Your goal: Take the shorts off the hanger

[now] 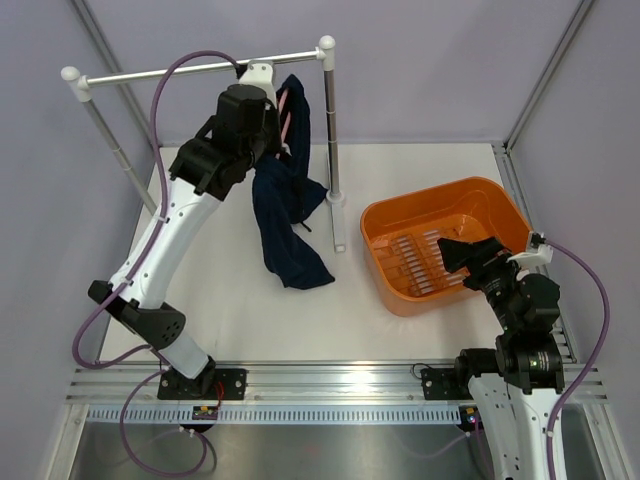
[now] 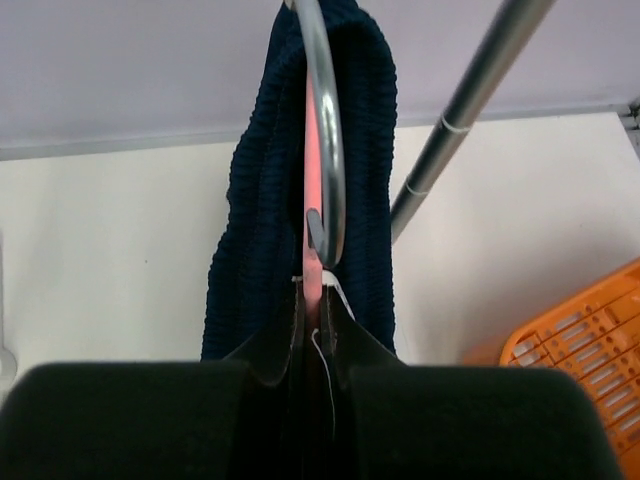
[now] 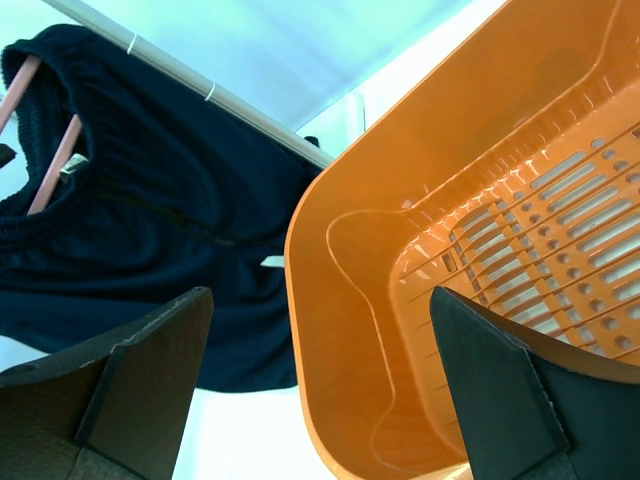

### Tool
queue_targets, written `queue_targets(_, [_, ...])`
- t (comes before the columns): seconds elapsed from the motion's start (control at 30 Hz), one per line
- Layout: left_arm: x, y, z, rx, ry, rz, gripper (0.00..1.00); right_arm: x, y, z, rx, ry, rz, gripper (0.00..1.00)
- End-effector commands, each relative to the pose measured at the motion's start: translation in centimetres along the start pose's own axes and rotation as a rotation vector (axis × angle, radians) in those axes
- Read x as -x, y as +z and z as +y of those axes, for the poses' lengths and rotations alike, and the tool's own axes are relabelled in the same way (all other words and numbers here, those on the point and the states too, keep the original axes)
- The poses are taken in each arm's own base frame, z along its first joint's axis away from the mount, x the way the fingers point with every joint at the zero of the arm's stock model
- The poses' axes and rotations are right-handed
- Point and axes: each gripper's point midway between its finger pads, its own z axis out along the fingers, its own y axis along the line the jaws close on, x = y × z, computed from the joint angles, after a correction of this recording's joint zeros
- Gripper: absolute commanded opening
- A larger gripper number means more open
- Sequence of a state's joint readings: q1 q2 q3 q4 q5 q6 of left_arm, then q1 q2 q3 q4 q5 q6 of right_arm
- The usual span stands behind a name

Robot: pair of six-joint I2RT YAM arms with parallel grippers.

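— Navy shorts (image 1: 285,215) on a pink hanger (image 1: 288,108), upper left of your table (image 1: 240,310). How do they hang?

— From where you sit, the hanger's small metal hook is off the long silver rail (image 1: 200,70), and your left gripper holds the hanger up. The waistband drapes down both sides of the pink frame. The legs fall limp and crumpled, just beside the rail's right post. Whether the lowest hem touches the table, you cannot tell from above.

— And your left arm, reaching up there?

— Your left gripper (image 2: 312,310) sits right under the hook. Its black fingers (image 2: 280,345) are pressed together, with the pink neck of the hanger pinched between them. Ribbed navy fabric bunches on either side, and a white thread trails by the tips.

— Your right arm, over by the basket?

— Your right gripper (image 1: 462,258) hovers above the near part of the orange tub (image 1: 385,215), at the right of the table and well apart from the shorts. Its jaws are spread wide and empty. Through its wrist camera you look between the two dark fingers onto the tub's rim and slotted floor. Beyond that are the shorts, two pink bars of the hanger and the rail.

— The tub and the shorts?

— Near each other, but apart: white table shows between the hem and the tub's left wall.
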State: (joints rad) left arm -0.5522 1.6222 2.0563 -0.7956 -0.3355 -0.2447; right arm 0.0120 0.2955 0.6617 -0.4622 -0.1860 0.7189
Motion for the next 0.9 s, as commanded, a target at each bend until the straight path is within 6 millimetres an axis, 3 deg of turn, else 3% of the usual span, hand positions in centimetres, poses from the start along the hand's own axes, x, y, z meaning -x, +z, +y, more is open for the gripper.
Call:
queue_targets(0.0, [-0.2, -2.7, -1.4, -0.063, 0.005, 0.002, 0.00, -0.4, 0.1, 1.5, 0.068, -0.085, 0.068, 0.99])
queue_targets(0.07, [-1.6, -3.9, -1.9, -0.074, 0.029, 0.035, 0.00, -1.0, 0.5, 2.3, 0.118, -0.096, 0.118, 1.00])
queue_targets(0.1, [-3.3, -3.8, -2.0, -0.075, 0.050, 0.072, 0.00, -2.0, 0.8, 3.0, 0.164, -0.090, 0.186, 0.99])
queue_targets(0.17, [-4.2, -6.1, -3.0, -0.122, 0.082, 0.064, 0.00, -2.3, 1.1, 4.2, 0.233, -0.087, 0.222, 0.95])
queue_targets(0.2, [-6.0, -6.2, -3.1, -0.126, 0.102, 0.098, 0.00, -2.7, 1.1, 4.5, 0.254, -0.079, 0.254, 0.93])
queue_targets(0.27, [-6.7, -8.7, -4.1, -0.189, 0.113, 0.086, 0.00, -2.5, 1.1, 4.8, 0.269, -0.086, 0.251, 0.92])
queue_targets(0.3, [-8.6, -9.0, -4.1, -0.195, 0.131, 0.119, 0.00, -2.5, 1.0, 5.1, 0.277, -0.090, 0.254, 0.92])
queue_targets(0.37, [-9.3, -11.4, -4.6, -0.255, 0.126, 0.111, 0.00, -2.5, 0.8, 5.4, 0.292, -0.091, 0.263, 0.92])
queue_targets(0.43, [-11.4, -12.3, -5.0, -0.296, 0.140, 0.141, 0.00, -2.7, 0.7, 5.9, 0.327, -0.089, 0.276, 0.92])
queue_targets(0.5, [-12.1, -14.1, -5.4, -0.349, 0.144, 0.134, 0.00, -3.0, 0.7, 6.3, 0.349, -0.077, 0.294, 0.92])
queue_targets(0.57, [-13.7, -14.8, -6.0, -0.390, 0.162, 0.162, 0.00, -3.4, 1.2, 6.2, 0.339, -0.080, 0.305, 0.91])
queue_targets(0.6, [-13.9, -15.1, -5.8, -0.399, 0.164, 0.158, 0.00, -4.2, 1.0, 7.1, 0.368, -0.091, 0.337, 0.91])
queue_targets(0.7, [-15.5, -14.6, -5.3, -0.373, 0.200, 0.178, 0.00, -5.2, 2.1, 8.0, 0.343, -0.123, 0.362, 0.89])
queue_targets(0.73, [-15.8, -14.3, -5.1, -0.362, 0.211, 0.183, 0.00, -6.9, 1.4, 9.5, 0.388, -0.143, 0.414, 0.88])
queue_targets(0.77, [-16.6, -14.1, -5.0, -0.359, 0.223, 0.199, 0.00, -7.0, 2.4, 9.7, 0.343, -0.155, 0.396, 0.88])
queue_targets(0.83, [-17.2, -14.2, -5.2, -0.377, 0.226, 0.208, 0.00, -9.0, 2.0, 11.4, 0.370, -0.179, 0.449, 0.86])
queue_targets(0.87, [-17.4, -14.2, -5.4, -0.388, 0.223, 0.213, 0.00, -9.9, 3.2, 11.0, 0.318, -0.196, 0.454, 0.82])
